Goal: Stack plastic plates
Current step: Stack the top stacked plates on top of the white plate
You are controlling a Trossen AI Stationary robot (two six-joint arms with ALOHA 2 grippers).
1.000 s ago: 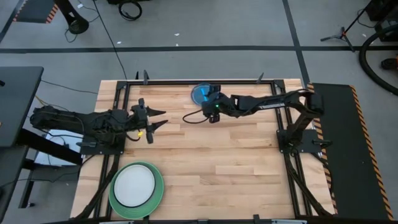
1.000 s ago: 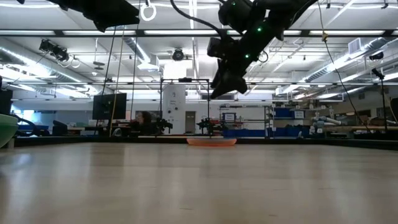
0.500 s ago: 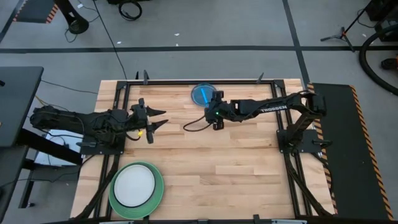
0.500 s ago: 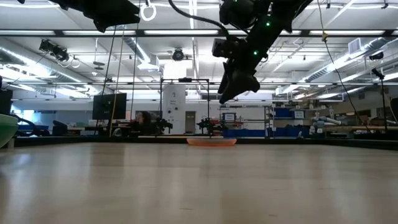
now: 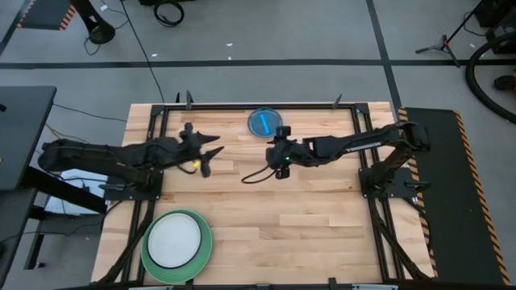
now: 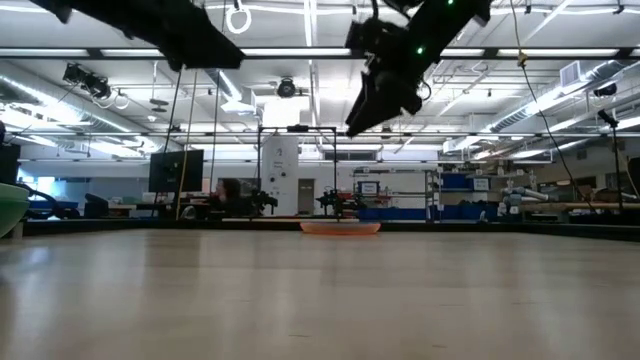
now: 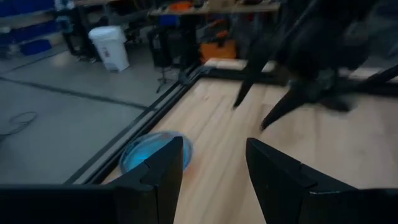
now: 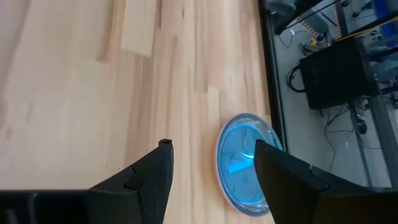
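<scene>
High view: a small cyan plate (image 5: 261, 122) lies flat on the wooden table (image 5: 314, 217) at its far edge, just inside the black frame rail (image 5: 266, 105). In the low view the same spot shows an orange rim (image 6: 340, 228), so I judge the cyan plate sits on a small orange one, a little stack of the small plates. Well apart from the cyan plate, at the table's near left corner, a white plate (image 5: 173, 240) rests centred on a large green plate (image 5: 203, 242), probably the base stack, with the widest plate lowest so the pile sits steady.

The right gripper (image 5: 280, 134) hangs in the air just beside the cyan plate, on its right and nearer side, fingers spread and holding nothing. In the right wrist view, one finger (image 8: 149, 177) stands over bare wood and the other partly overlaps the cyan plate (image 8: 239, 163), so nothing is between them. The left gripper (image 5: 211, 153) hovers to the left of the cyan plate, jaws apart and empty; its wrist view shows the cyan plate (image 7: 146, 151) ahead, past its fingers (image 7: 163, 168), and the other arm beyond.

The wood between the cyan plate and the white plate is bare, so nothing blocks a carry across. The frame rail close behind the cyan plate leaves little room on that side, which may be why both grippers come at it from the table's inner side. A cable (image 5: 256, 175) dangles below the right arm.
</scene>
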